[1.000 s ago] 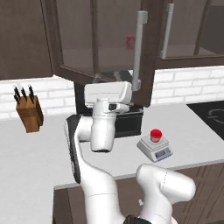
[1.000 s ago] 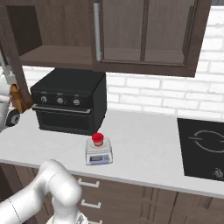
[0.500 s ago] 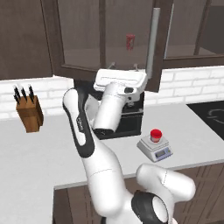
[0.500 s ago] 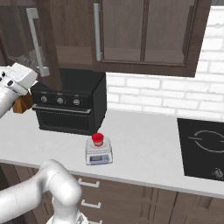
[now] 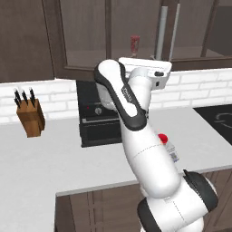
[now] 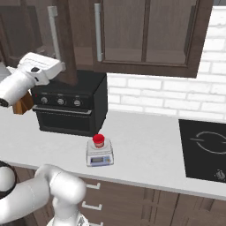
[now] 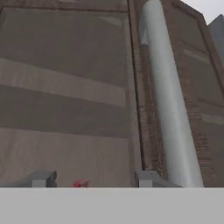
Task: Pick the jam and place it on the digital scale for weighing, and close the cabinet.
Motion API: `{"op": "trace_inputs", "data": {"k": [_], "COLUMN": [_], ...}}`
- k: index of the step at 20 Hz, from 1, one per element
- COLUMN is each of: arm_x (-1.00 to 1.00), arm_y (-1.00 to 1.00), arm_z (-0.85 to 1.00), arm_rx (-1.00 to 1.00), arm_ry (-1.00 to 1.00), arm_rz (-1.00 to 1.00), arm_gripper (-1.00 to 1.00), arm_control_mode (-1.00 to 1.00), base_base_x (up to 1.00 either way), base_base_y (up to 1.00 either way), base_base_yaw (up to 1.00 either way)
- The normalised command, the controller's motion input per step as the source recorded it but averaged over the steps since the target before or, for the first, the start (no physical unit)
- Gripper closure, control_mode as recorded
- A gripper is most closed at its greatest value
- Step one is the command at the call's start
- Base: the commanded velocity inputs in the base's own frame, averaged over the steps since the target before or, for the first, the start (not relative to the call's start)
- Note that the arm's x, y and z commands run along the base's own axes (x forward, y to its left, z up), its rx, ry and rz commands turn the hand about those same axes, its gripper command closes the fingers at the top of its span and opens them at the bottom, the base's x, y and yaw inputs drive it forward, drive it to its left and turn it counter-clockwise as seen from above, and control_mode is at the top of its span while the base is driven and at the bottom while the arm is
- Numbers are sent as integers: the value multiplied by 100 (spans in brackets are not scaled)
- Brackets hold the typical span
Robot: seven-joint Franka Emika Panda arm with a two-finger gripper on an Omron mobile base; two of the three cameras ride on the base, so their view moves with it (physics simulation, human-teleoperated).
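since a second ago your arm has swung up and pushed the cabinet (image 6: 66, 39) door nearly shut. your gripper (image 7: 92, 178) is spread open, holding nothing, beside the handle (image 7: 168, 100). the jam (image 6: 98, 141) sits on the digital scale (image 6: 99, 155), so only closing remains.

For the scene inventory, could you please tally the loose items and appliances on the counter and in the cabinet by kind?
Jars: 1, the jam
Scales: 1, the digital scale
Ovens: 1, the black oven
Knife blocks: 1, the knife block
Cans: 1, the red can in the cabinet
Total: 5
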Motion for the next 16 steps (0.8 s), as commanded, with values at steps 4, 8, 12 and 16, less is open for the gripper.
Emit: {"op": "trace_inputs", "data": {"k": [4, 8, 12, 16], "arm_x": [41, 87, 96, 83], "arm_y": [-30, -1, -31, -36], "arm_z": [12, 0, -21, -19], "arm_rx": [-12, -33, -17, -5], "arm_ry": [-10, -9, 0, 0], "arm_rz": [-13, -34, -23, -12], "arm_gripper": [-100, -100, -100, -100], "arm_control_mode": [-100, -100, -100, -100], "base_base_x": [0, 0, 0, 0], "base_base_y": [0, 0, 0, 0], "base_base_yaw": [0, 0, 0, 0]}}
